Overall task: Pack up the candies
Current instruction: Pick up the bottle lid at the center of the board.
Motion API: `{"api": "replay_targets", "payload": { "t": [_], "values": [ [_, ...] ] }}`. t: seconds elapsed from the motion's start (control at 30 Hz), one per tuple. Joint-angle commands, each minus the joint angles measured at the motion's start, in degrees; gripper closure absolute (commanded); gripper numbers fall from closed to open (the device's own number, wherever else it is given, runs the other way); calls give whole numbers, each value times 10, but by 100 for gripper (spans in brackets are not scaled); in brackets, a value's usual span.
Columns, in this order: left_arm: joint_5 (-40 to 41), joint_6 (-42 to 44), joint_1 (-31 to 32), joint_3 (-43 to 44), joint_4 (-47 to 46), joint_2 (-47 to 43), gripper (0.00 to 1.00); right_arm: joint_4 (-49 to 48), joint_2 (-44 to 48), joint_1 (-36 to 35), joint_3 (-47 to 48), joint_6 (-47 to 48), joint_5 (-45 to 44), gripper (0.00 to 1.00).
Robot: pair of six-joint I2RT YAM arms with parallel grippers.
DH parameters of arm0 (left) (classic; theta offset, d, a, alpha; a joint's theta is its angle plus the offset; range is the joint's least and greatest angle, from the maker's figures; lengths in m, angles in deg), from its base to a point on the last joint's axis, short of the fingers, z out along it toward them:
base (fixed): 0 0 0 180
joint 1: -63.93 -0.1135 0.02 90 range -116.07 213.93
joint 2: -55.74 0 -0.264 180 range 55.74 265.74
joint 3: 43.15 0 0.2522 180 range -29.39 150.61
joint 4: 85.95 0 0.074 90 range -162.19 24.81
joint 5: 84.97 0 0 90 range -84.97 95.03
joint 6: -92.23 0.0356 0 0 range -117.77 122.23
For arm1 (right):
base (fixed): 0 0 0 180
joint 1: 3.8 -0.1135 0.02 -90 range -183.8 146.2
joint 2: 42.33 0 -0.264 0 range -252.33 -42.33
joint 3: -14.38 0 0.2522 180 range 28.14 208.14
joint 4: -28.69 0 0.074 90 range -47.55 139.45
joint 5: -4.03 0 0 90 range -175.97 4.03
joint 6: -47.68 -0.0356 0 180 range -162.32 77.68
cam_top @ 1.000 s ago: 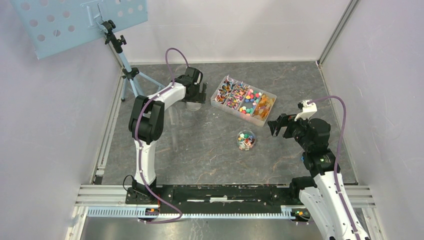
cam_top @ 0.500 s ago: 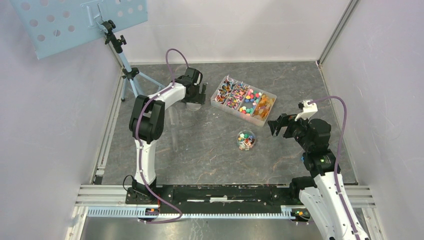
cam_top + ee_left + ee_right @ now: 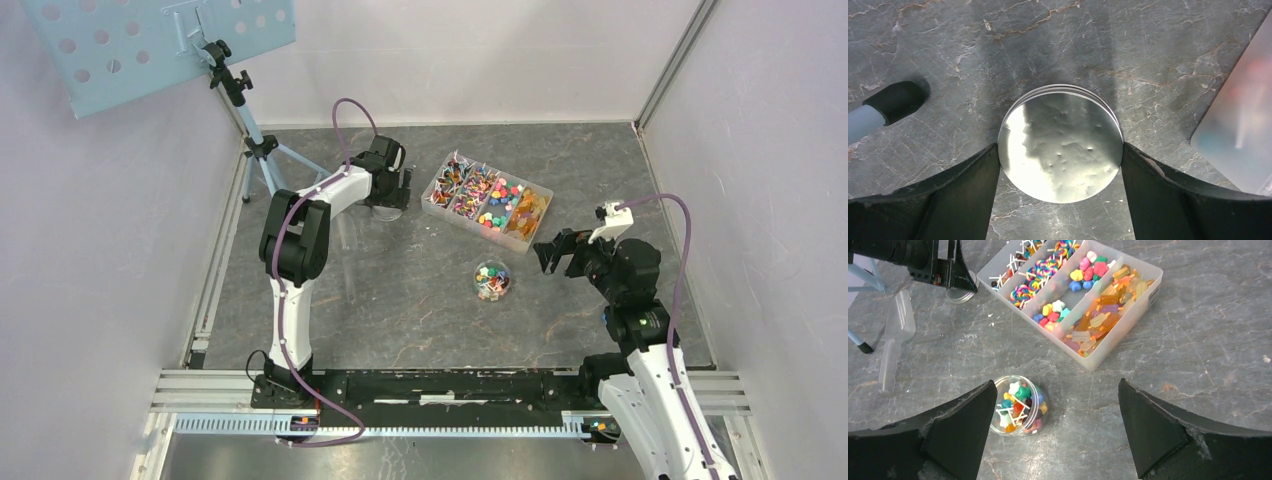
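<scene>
While the left gripper clamps its two fingers against opposite sides of one grey round lid on the table, the right gripper is spread wide and empty near one clear round jar. Candies, too many to count, fill one divided box; more sit in the jar. One clear scoop lies near the lid.

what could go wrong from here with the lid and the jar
The flat lid is pinched only at its edge by the left gripper, so it may slip or tilt when lifted. The jar stands open, full of candies; the open right gripper nearby could knock it and spill them.
</scene>
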Motion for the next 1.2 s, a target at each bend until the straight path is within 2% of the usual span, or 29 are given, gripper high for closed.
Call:
{"api": "replay_targets", "payload": {
  "t": [0.0,0.2,0.53,0.83,1.17],
  "values": [
    [-16,25,-3,22,7,-12,18,-24,7,2,-23,-16,26,4],
    [-19,22,-2,31,43,-43,24,-26,7,2,-63,-28,64,10],
    [-70,23,25,3,83,-164,28,-90,5,-17,-159,-72,101,34],
    [-99,26,119,-44,104,-257,29,-193,-49,-64,-208,-101,87,57],
    [-123,-8,251,-79,94,-296,29,-249,-125,-88,-211,-96,35,63]
  ]
}}
